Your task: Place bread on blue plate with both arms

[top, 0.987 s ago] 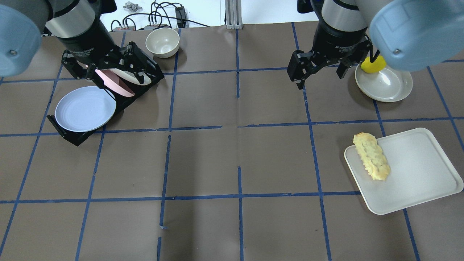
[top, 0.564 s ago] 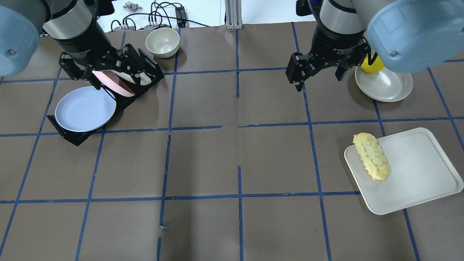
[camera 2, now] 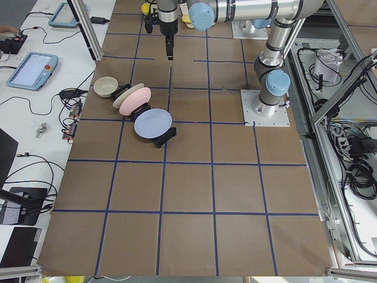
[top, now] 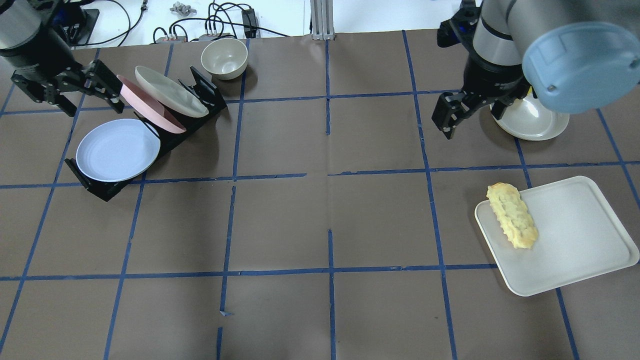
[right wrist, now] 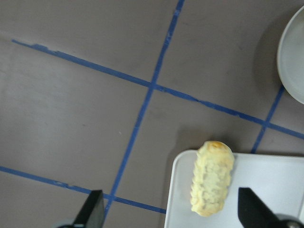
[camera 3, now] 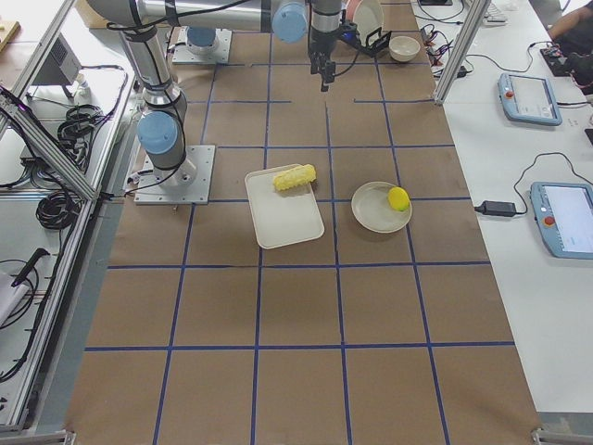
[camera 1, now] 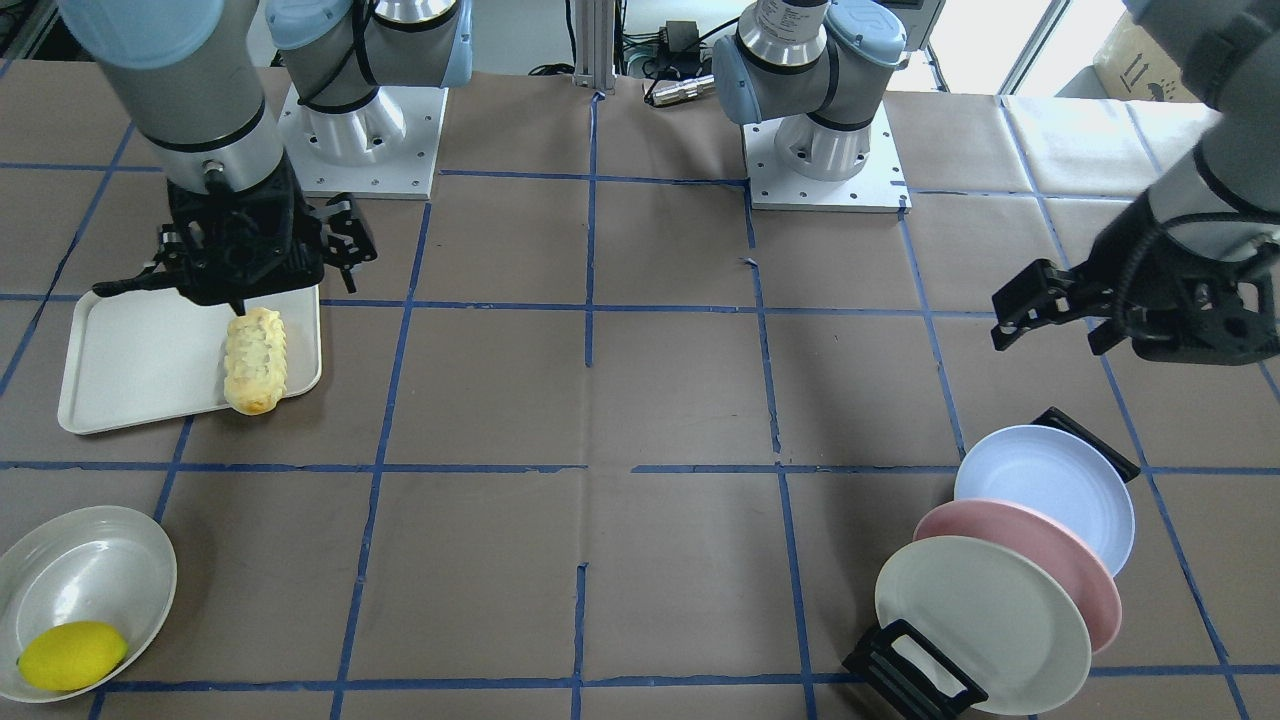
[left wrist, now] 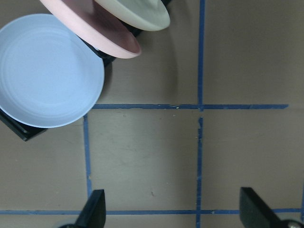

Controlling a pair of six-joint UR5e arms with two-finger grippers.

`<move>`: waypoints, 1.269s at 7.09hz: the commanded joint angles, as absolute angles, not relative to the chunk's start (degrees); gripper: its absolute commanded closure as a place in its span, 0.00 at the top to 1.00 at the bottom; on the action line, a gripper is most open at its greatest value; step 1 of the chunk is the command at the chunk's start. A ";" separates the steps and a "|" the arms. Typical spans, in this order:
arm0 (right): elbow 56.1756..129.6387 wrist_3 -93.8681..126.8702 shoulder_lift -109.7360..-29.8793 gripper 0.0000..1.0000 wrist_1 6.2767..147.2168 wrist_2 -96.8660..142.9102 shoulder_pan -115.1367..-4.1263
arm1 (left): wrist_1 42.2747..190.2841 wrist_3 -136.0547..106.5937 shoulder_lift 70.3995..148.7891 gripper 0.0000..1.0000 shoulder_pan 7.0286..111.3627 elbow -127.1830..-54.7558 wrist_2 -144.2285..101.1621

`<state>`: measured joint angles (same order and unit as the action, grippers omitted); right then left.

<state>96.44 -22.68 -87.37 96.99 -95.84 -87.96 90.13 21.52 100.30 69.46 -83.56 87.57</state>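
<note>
The bread point(top: 512, 215) lies on the left end of a white tray point(top: 575, 240) at the table's right; it also shows in the front view point(camera 1: 255, 360) and the right wrist view point(right wrist: 212, 178). The blue plate point(top: 117, 150) leans in the front slot of a black rack point(top: 100, 190) at the left and shows in the left wrist view point(left wrist: 47, 71). My left gripper point(top: 92, 105) is open and empty, up in the air left of the rack. My right gripper point(top: 472, 117) is open and empty, above the table behind the tray.
A pink plate point(top: 150, 110) and a cream plate point(top: 170, 92) stand behind the blue one in the rack. A cream bowl point(top: 224, 57) sits at the back. A lemon point(camera 1: 72, 655) lies in a cream dish point(top: 537, 122) at the back right.
My left gripper moved left, off the rack, uncovering the pink and cream plates. My right gripper moved right toward the cream dish. Both stayed open. Bread and plates did not move.
</note>
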 commanded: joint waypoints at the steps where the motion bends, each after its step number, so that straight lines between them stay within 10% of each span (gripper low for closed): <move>1: 107.96 -36.24 -87.63 1.00 105.42 -96.77 -76.00 | 90.35 30.98 110.60 1.00 60.77 -77.90 84.55; 7: 136.64 -43.95 -87.36 0.99 140.32 -90.80 -65.48 | 90.35 46.13 132.35 1.00 54.59 -66.10 82.71; 9: 138.25 -44.03 -87.27 0.76 143.70 -87.28 -65.39 | 90.61 45.88 134.46 0.98 54.58 -66.53 79.13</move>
